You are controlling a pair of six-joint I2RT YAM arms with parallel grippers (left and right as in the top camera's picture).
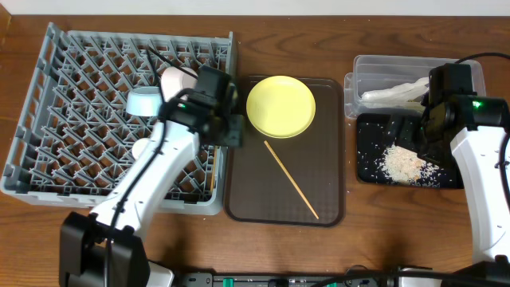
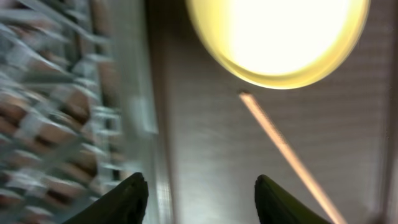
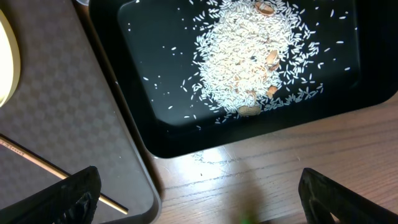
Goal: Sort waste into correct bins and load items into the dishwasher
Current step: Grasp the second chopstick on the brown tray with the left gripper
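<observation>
The grey dish rack holds a light-blue bowl, a white bowl and a cream cup partly behind my left arm. The yellow plate and one wooden chopstick lie on the brown tray; both also show in the left wrist view, the plate and the chopstick. My left gripper is open and empty over the tray's left edge beside the rack. My right gripper is open and empty by the black tray of rice scraps. The snack wrapper is out of view.
The clear tub at the back right holds crumpled white plastic. The brown serving tray lies between the rack and the bins. A narrow strip of bare wood separates it from the black tray.
</observation>
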